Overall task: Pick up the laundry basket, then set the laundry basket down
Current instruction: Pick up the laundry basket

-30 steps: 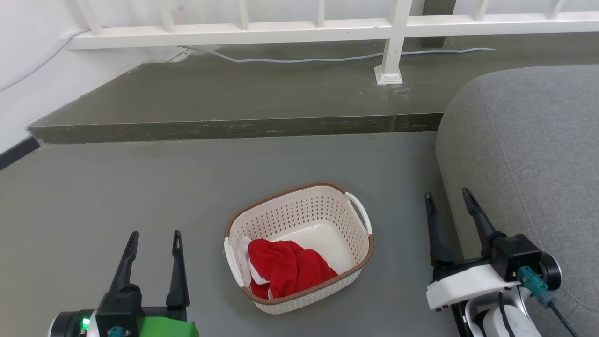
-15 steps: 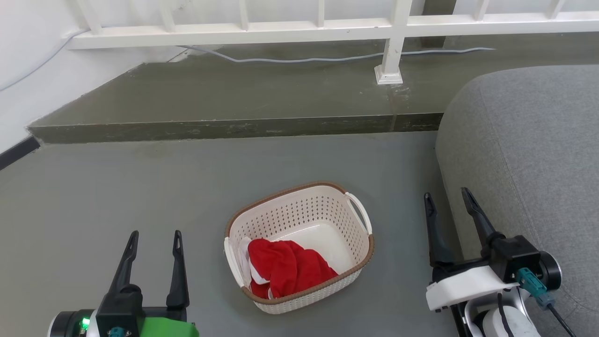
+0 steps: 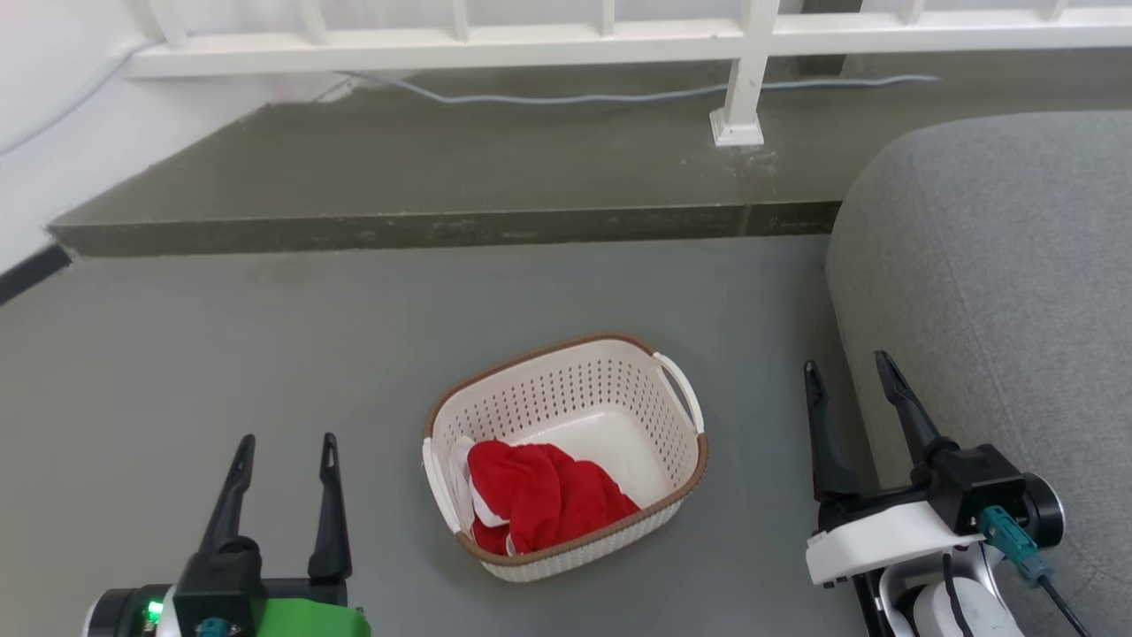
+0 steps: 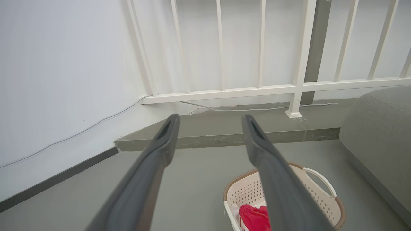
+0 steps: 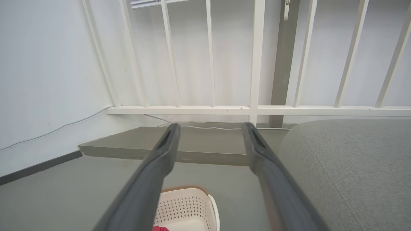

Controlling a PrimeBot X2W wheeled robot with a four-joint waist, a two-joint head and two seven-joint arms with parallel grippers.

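Observation:
The laundry basket [image 3: 610,402] sits on the grey floor, cream-white with perforated sides, a brown rim and white side handles. A red cloth [image 3: 544,495] lies in its near left corner. My left gripper [image 3: 285,445] hangs open to the basket's left, apart from it. My right gripper [image 3: 847,370] stands open to the basket's right, beside the sofa. In the left wrist view the basket [image 4: 316,189] shows low and right past the open gripper [image 4: 210,120]. The right wrist view catches the basket's rim [image 5: 189,200] between the open gripper's [image 5: 210,128] fingers.
A grey sofa [image 3: 999,292] fills the right side, close to my right arm. A raised concrete step [image 3: 442,226] runs across behind the basket, with a white railing [image 3: 566,40] and a cable [image 3: 575,93] on it. White wall and dark baseboard [image 3: 31,270] at left.
The head camera has tipped slightly, so the scene sits a little higher in the picture. Basket and both grippers keep their places relative to each other.

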